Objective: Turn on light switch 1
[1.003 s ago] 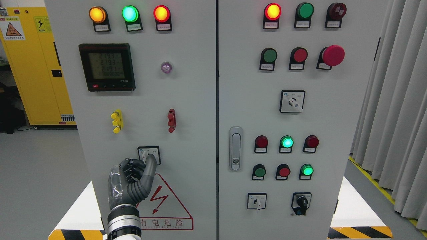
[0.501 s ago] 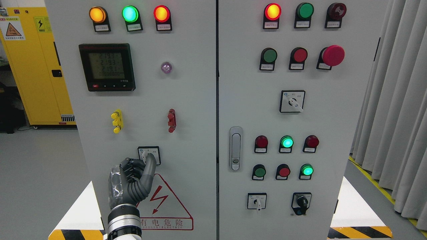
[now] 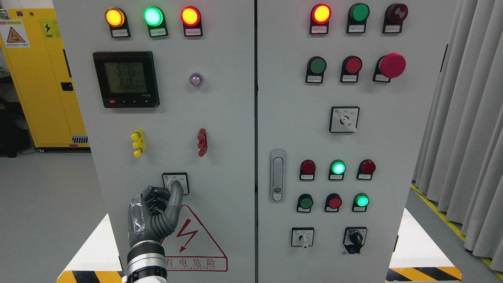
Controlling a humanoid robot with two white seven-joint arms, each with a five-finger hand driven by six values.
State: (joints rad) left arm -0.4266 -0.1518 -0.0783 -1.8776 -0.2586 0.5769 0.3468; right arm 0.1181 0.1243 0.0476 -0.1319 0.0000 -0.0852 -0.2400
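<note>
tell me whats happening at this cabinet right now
The robot's left hand is raised to the small rotary switch low on the left door of the electrical cabinet, fingers curled around its knob. The knob is mostly hidden, so its position can't be read. The right hand is out of view.

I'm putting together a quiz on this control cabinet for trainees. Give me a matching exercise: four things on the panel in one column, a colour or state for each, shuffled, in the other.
Things
1. left hand
2. mushroom button
3. top-left lamp
4. door handle

Colour or state
A. glowing amber
B. silver, upright
C. fingers on the selector switch
D. large, red

Pairs: 1-C, 2-D, 3-A, 4-B
</note>
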